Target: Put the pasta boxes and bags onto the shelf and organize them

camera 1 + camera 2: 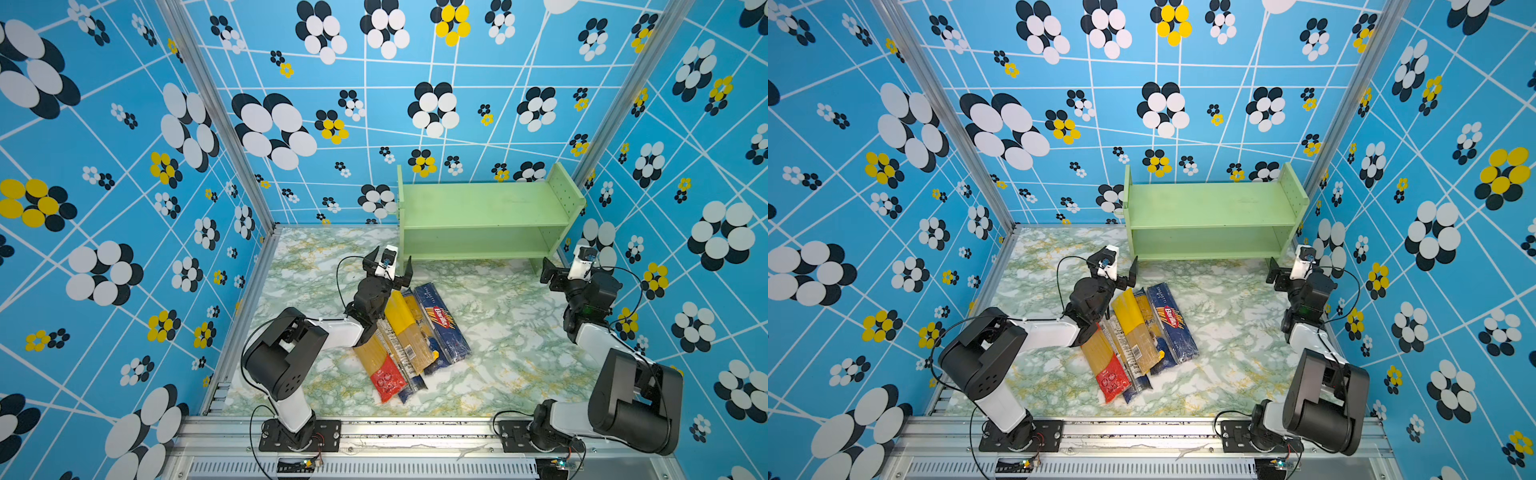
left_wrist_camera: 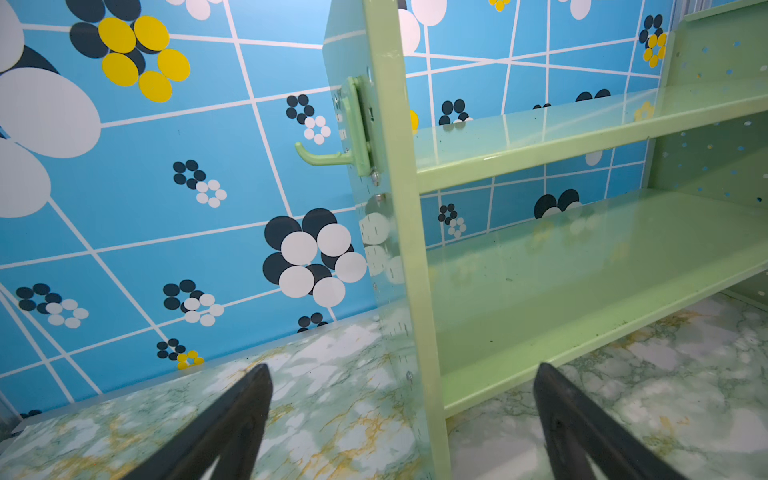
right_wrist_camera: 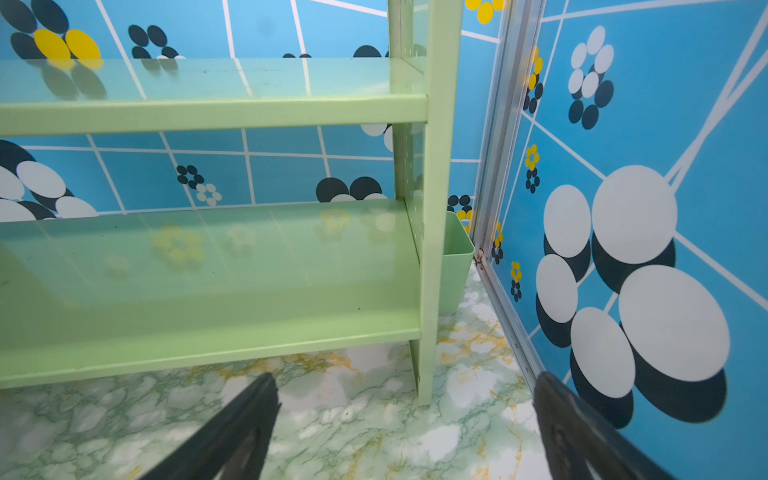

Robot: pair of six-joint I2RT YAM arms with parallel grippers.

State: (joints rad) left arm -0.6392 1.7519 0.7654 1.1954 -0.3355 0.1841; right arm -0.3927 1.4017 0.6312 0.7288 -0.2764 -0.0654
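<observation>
Right wrist view shows a green bin (image 3: 457, 266) beside the shelf (image 3: 208, 116).

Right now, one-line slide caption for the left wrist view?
Open left gripper facing the end panel of the shelf, hook attached; visible tiers bare, marble table below.

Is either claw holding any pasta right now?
No. The left gripper and right gripper are both open and empty; the pasta packs lie on the table.
</observation>
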